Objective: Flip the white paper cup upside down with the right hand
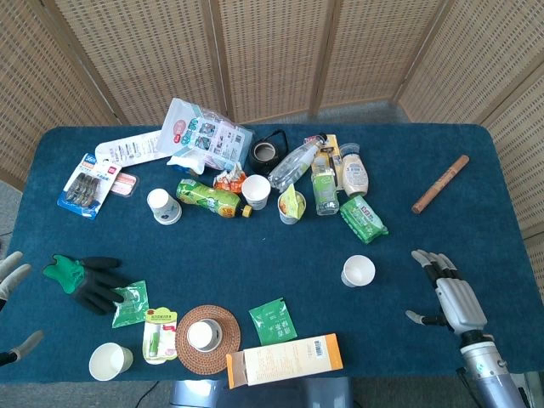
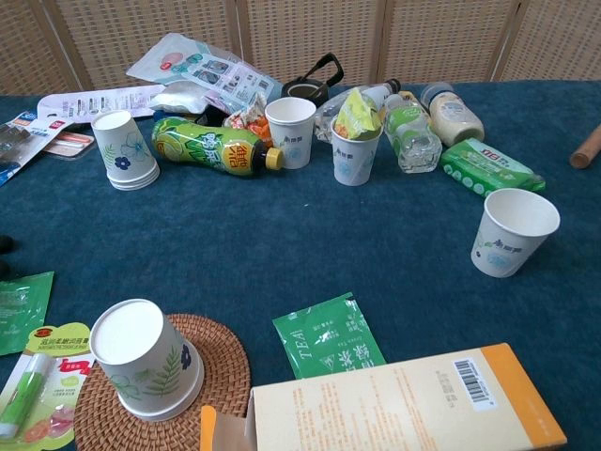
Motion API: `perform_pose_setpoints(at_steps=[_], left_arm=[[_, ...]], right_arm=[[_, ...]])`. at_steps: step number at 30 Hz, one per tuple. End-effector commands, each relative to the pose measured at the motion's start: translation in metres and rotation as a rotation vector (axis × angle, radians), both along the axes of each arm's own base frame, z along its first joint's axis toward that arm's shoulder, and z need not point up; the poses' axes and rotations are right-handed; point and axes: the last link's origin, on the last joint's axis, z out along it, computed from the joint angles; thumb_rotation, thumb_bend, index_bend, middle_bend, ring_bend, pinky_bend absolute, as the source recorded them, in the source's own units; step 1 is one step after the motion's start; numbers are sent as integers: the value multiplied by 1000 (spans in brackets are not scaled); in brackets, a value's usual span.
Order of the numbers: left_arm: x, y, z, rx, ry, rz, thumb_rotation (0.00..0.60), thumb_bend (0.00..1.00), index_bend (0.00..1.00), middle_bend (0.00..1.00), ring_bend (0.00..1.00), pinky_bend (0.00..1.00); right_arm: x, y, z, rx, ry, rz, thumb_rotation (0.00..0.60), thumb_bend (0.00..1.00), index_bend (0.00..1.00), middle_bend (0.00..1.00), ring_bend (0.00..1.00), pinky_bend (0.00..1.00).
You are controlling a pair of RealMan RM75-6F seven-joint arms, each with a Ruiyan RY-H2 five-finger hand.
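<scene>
Head view first, scanned from the left: the left hand (image 1: 12, 272) is seen only as fingertips at the table's edge, spread apart, open and empty. A black-and-green glove (image 1: 85, 279) is laid nearby, then an upturned cup on a woven coaster (image 1: 223, 357), a green tea sachet (image 1: 273, 320) and a long carton (image 1: 285, 360). Nothing is placed between the white paper cup (image 1: 358, 270) and the right hand (image 1: 448, 296), which is held open and empty, fingers spread, near the cup but apart from it. Everything is set on a blue cloth-covered table (image 1: 425, 161), backed by wicker screens (image 1: 272, 51). The cup is stood upright, mouth up, long axis vertical, right of centre.
</scene>
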Motion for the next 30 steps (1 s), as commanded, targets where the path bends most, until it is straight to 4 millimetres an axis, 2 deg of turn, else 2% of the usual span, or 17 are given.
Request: perform_pose_setpoints(at_steps=[1,9,18,30], left_arm=[[0,0,0,0,-1,0,600,273,0,0,0,0],[-1,0,0,-2,1,4,600,272,0,0,0,0],[-1,1,-1,-5,5,7,600,273,0,0,0,0],[-1,1,-3,-10,8,7,600,271,0,0,0,0]], right_arm=[[-1,-14,-11,14,-16,-16,600,0,29,0,0,0],[0,-32,-37,47,-19,-39,600,0,29,0,0,0],[9,-44,-52,78,-76,-51,600,0,40,0,0,0],[22,-52,-61,90,-147,-50,600,0,197,0,0,0]])
